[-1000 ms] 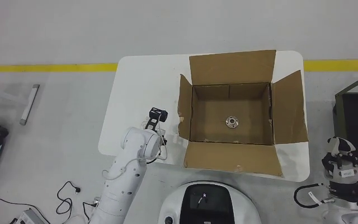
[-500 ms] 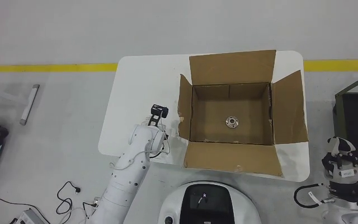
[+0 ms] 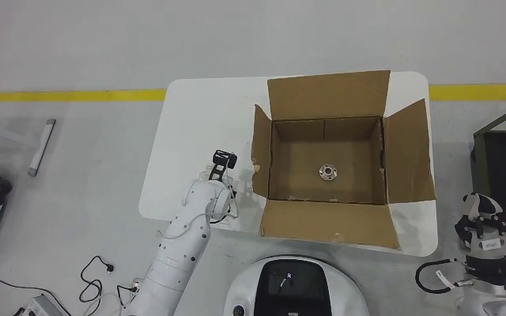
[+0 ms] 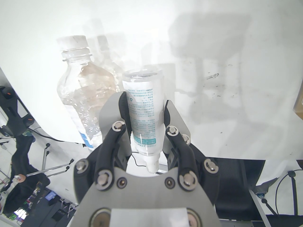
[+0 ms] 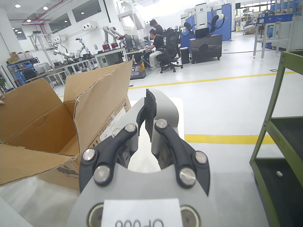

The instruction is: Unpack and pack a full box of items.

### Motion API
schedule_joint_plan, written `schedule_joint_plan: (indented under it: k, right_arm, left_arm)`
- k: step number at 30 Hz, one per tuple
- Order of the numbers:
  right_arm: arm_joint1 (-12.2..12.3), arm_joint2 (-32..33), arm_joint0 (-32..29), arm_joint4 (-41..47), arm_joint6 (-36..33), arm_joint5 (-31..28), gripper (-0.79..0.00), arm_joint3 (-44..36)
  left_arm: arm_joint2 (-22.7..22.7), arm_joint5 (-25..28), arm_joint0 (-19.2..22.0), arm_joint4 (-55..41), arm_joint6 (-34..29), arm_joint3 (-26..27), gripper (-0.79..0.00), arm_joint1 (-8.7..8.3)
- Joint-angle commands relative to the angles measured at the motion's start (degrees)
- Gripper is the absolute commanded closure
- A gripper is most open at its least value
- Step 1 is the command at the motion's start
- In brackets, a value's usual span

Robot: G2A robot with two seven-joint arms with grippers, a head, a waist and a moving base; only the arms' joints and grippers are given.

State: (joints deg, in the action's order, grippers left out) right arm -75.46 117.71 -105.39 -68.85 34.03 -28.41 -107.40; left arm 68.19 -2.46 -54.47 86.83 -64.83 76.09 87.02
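Cardboard first: the open box sits on the right half of the white table with all four flaps spread outward, and you can see a small round metal part lying near the middle of its floor. Your left gripper is clamped around a white tube with teal print, one pad on each side of its body, and the narrow cap end points back toward the wrist. It hangs over the table near the front edge, to the left of the box and apart from it. Just beside the tube is a clear plastic bottle with a white cap; you cannot tell whether the two touch. Your right gripper is pressed closed on nothing, its ribbed pads meeting, out past the box's right-hand flap
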Motion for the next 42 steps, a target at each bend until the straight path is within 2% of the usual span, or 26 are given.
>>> schedule_joint_plan:
  k: [1,8,9,10,12,13,21,26,30,35,42]
  right_arm:
    - [0.0,0.0,0.0,0.0,0.0,0.0,0.0,0.0]
    - [0.0,0.0,0.0,0.0,0.0,0.0,0.0,0.0]
    - [0.0,0.0,0.0,0.0,0.0,0.0,0.0,0.0]
    - [0.0,0.0,0.0,0.0,0.0,0.0,0.0,0.0]
    - [0.0,0.0,0.0,0.0,0.0,0.0,0.0,0.0]
    - [0.0,0.0,0.0,0.0,0.0,0.0,0.0,0.0]
    - [0.0,0.0,0.0,0.0,0.0,0.0,0.0,0.0]
    - [0.0,0.0,0.0,0.0,0.0,0.0,0.0,0.0]
    - [0.0,0.0,0.0,0.0,0.0,0.0,0.0,0.0]
    - [0.0,0.0,0.0,0.0,0.0,0.0,0.0,0.0]
    - [0.0,0.0,0.0,0.0,0.0,0.0,0.0,0.0]
  left_arm:
    - [-0.16,0.04,0.15,0.19,0.16,-0.44,0.0,0.01]
    - [-0.71,0.35,1.27,-0.43,0.15,-2.77,0.0,0.18]
    - [-0.77,0.31,1.42,-0.51,0.11,-3.0,-0.065,0.2]
    - [-0.83,0.41,1.54,-0.69,-0.01,-3.19,-0.166,0.23]
    - [-0.86,0.49,1.74,-0.87,-0.16,-3.44,-0.428,0.24]
    - [-0.84,0.59,1.78,-1.24,-0.39,-3.56,-0.785,0.26]
    - [-0.52,0.81,1.75,-1.57,-0.88,-3.25,-0.785,0.14]
    - [0.04,0.87,1.0,-0.98,-1.65,-0.08,-0.785,-0.11]
    - [0.84,1.72,-0.57,0.33,-3.42,6.56,-0.785,-0.53]
    - [3.08,4.4,-4.35,-2.39,-7.07,18.34,-0.785,-1.12]
    - [5.84,6.63,-8.32,-4.55,-10.23,29.98,-0.785,-1.87]
